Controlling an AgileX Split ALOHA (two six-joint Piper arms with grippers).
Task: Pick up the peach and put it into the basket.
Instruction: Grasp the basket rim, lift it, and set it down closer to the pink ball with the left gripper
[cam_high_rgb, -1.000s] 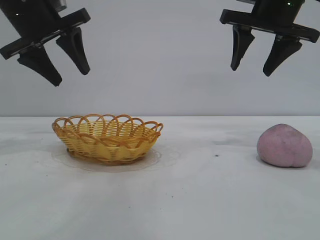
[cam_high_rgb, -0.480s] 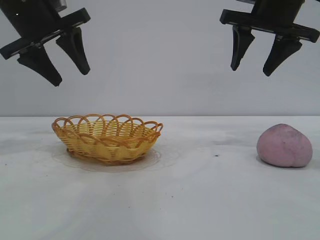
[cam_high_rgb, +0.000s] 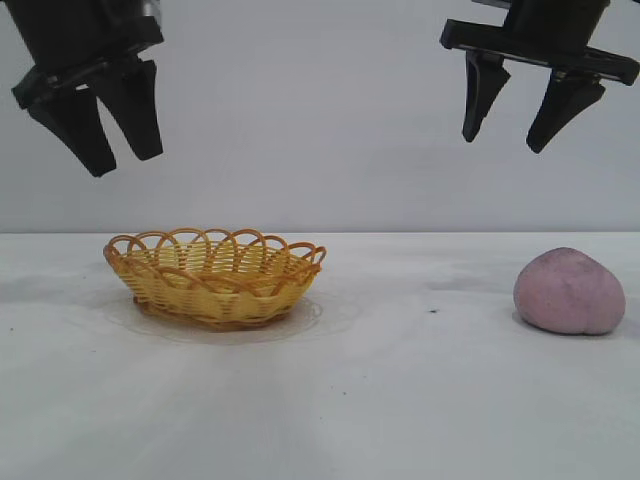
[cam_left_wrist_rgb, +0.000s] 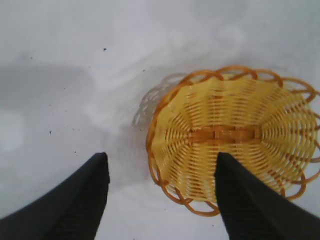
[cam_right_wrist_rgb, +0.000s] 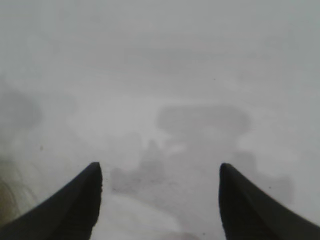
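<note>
Hanging high over the table (cam_high_rgb: 400, 400), my left gripper (cam_high_rgb: 120, 163) spread and empty, the basket (cam_high_rgb: 214, 277) below and just to its inner side; my right gripper (cam_high_rgb: 507, 142) likewise parted, grasping nothing; the peach (cam_high_rgb: 569, 292) sits on the table below it, slightly outward, well apart from the basket.

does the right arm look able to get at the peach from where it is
Probably yes. The right tool hangs open, high above the peach, which sits alone on the table with nothing between them.
</note>
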